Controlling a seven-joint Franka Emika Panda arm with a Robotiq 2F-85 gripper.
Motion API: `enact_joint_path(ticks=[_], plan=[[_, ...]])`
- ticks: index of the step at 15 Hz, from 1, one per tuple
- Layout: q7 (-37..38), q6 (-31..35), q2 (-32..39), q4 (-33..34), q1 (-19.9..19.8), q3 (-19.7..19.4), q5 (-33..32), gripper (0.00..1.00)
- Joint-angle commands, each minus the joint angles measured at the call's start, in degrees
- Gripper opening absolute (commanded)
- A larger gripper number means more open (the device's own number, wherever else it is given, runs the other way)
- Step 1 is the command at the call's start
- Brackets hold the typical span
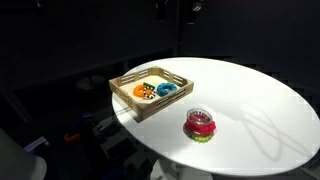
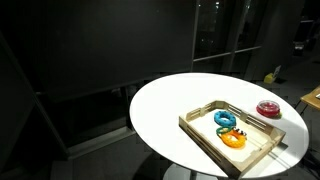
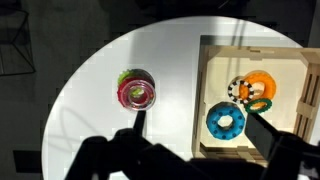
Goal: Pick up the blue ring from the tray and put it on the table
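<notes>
The blue ring [image 3: 226, 121] lies flat in the light wooden tray [image 3: 205, 60], at the corner nearest my fingers. It also shows in both exterior views [image 1: 166, 89] [image 2: 224, 119]. The tray [image 1: 150, 112] [image 2: 200, 130] sits on the round white table [image 1: 260, 100] [image 2: 165, 100] [image 3: 95, 120]. My gripper [image 3: 195, 125] is open and empty. It hangs high above the tray's edge, its dark fingers spread either side of the blue ring. It shows dimly in the exterior views.
An orange ring lies in the tray beside the blue ring. A red-pink ring on a green base [image 3: 136, 89] [image 1: 201, 124] [image 2: 268, 108] stands on the table beside the tray. The surroundings are dark.
</notes>
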Motion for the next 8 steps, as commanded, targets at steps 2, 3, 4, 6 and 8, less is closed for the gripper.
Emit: enact_joint_path(ticks=[2,3,4,6,8], plan=[[3.3,8.8,1.8,-2.4,1.2,2.2,1.6,1.0],[4.0,11.1,2.4,-3.0,1.3,2.5,1.7,1.0],[5.2,13.2,3.1,-3.5,1.3,3.0,1.4,1.0],[5.8,19.7,4.8,-8.3,0.9,3.0,0.4,1.0],[4.6,16.6,4.5,-6.0,1.1,3.1,0.6,1.0]])
